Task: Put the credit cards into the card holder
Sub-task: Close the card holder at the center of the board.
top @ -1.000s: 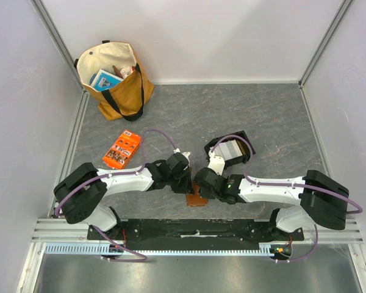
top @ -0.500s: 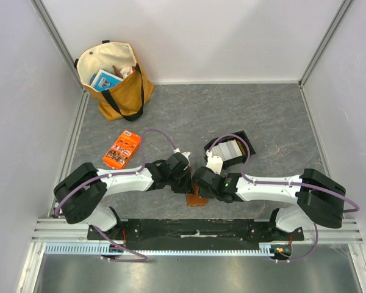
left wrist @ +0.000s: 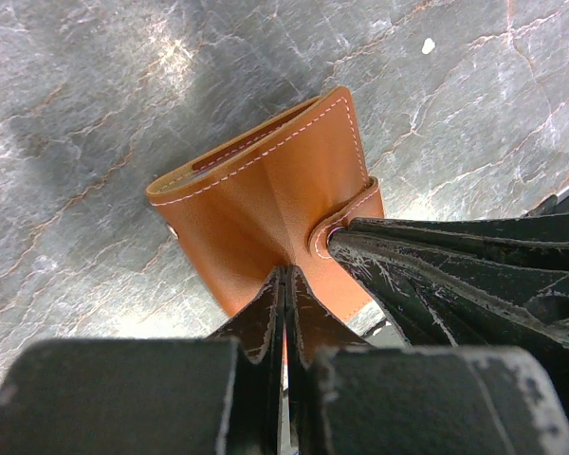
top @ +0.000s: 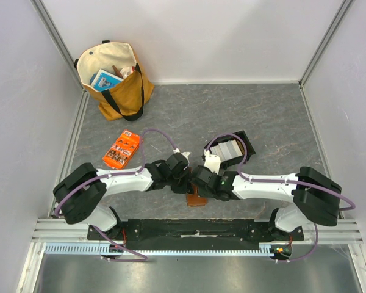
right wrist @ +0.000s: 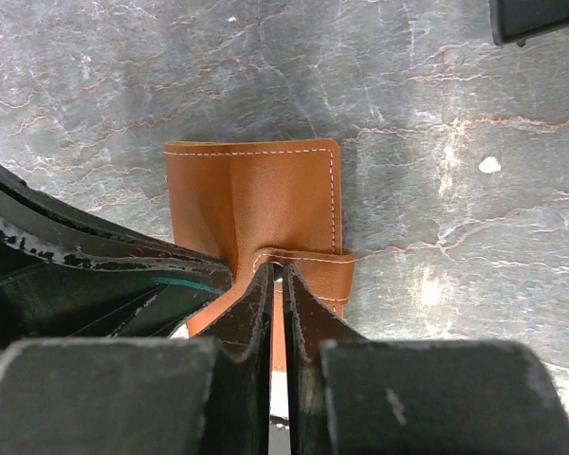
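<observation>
Grey marbled table (top: 274, 116). On it: tote bag (top: 113, 76) at far left corner; orange packet (top: 121, 150) flat, left of middle; black tray (top: 247, 145) right of middle; wallet (top: 197, 199) near front edge, contact with table unclear.

legible text: none | orange packet (top: 121, 151): printing too small to read

White-black arms (top: 125, 178), purple cables (top: 154, 130)

Left pincer (left wrist: 284, 277) clamped, right pincer (right wrist: 277, 273) clamped
</observation>
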Tool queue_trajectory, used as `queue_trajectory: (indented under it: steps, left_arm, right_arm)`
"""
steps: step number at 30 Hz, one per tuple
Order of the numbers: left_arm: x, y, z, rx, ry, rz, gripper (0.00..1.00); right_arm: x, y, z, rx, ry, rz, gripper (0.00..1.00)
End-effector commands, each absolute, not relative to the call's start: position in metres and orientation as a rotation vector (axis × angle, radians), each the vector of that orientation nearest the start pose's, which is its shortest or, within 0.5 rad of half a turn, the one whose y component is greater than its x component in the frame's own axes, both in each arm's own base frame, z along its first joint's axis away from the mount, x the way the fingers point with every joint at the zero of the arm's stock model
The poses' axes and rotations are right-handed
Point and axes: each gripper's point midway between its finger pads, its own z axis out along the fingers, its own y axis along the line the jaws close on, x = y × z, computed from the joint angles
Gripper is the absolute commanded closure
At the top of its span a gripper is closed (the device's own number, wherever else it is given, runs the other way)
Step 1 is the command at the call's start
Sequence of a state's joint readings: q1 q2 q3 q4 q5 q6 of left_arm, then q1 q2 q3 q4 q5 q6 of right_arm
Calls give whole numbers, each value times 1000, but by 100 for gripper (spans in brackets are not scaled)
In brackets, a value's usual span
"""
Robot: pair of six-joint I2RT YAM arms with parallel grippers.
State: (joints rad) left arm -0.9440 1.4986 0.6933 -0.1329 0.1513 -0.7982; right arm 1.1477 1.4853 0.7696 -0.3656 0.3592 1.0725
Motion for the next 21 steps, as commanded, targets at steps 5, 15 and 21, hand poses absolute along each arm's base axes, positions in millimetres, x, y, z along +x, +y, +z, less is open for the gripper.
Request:
queue_trajectory:
  steps: [5,15,21]
  left_arm:
    - [149,-290,27,243,2712,-753,98]
    - [150,-297,30,261,2708,-787,98]
    - [148,-295,29,264,2710,-783,98]
  right_arm:
    - [156,270,36,13,2564,360,88]
    - [163,287,50,11,2511,460,86]
    - [163,288,41,-1,2528,437,85]
